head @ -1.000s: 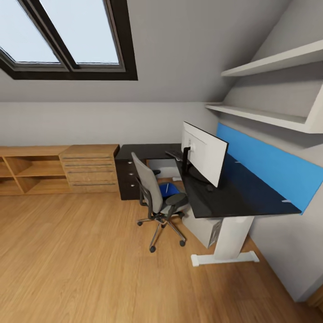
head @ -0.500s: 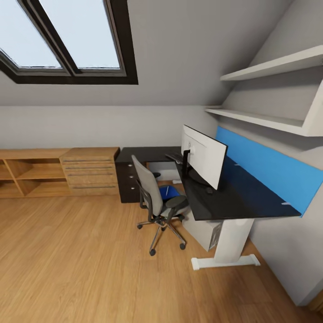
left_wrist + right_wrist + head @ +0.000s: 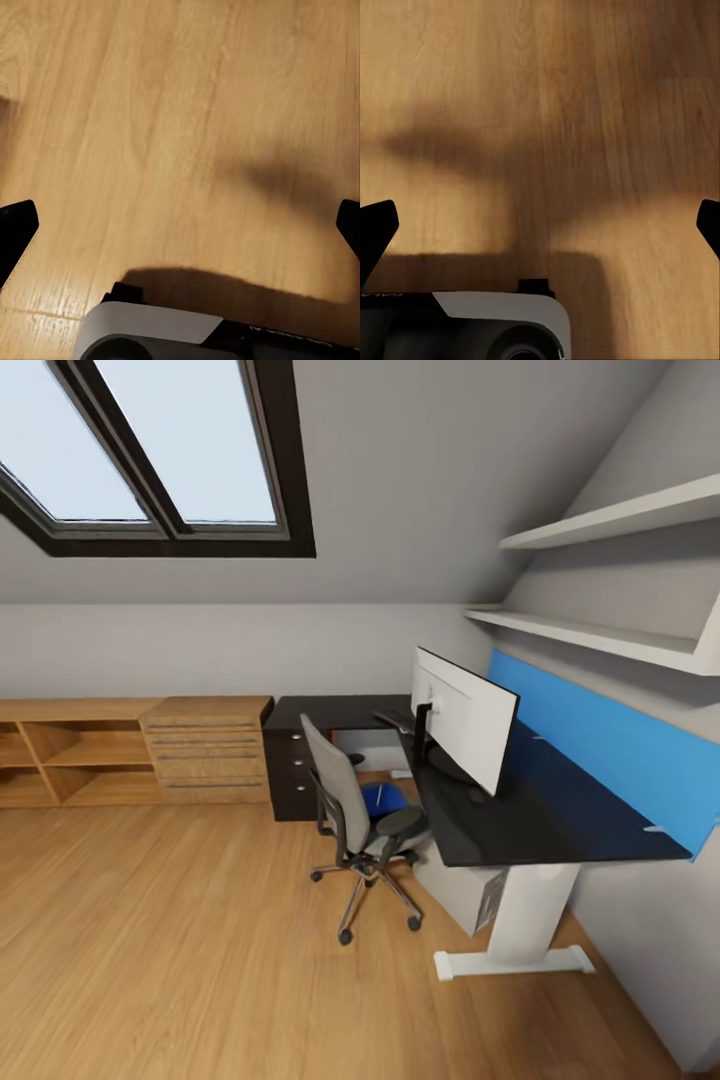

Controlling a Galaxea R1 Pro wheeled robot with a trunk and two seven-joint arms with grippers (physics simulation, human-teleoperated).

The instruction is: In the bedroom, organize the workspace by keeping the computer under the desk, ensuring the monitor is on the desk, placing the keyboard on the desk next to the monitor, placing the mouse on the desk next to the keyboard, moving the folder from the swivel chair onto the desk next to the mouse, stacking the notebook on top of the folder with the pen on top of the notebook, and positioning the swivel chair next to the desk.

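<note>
The desk point(image 3: 560, 822) with its glossy black top runs along the right wall in the head view. The monitor point(image 3: 470, 722) stands on it, white back toward me. The keyboard point(image 3: 394, 717) lies beyond the monitor, and the small black mouse point(image 3: 477, 796) lies by the monitor's base. The swivel chair point(image 3: 345, 808) stands in front of the desk with the blue folder point(image 3: 384, 798) on its seat. The grey computer point(image 3: 462, 884) sits under the desk. The notebook and the pen are out of view. My left gripper point(image 3: 180, 225) and right gripper point(image 3: 540, 225) hang open over bare wooden floor.
A light wooden chest of drawers point(image 3: 206, 748) and low open shelving point(image 3: 70, 752) line the back wall. The desk's black drawer unit point(image 3: 290, 772) stands next to them. A blue wall panel point(image 3: 615, 748) and white shelves point(image 3: 600, 638) are above the desk. Open wooden floor point(image 3: 170, 950) lies ahead.
The whole head view has shifted slightly, so the desk and chair sit a little lower and further right in the picture. Nothing in the room has moved.
</note>
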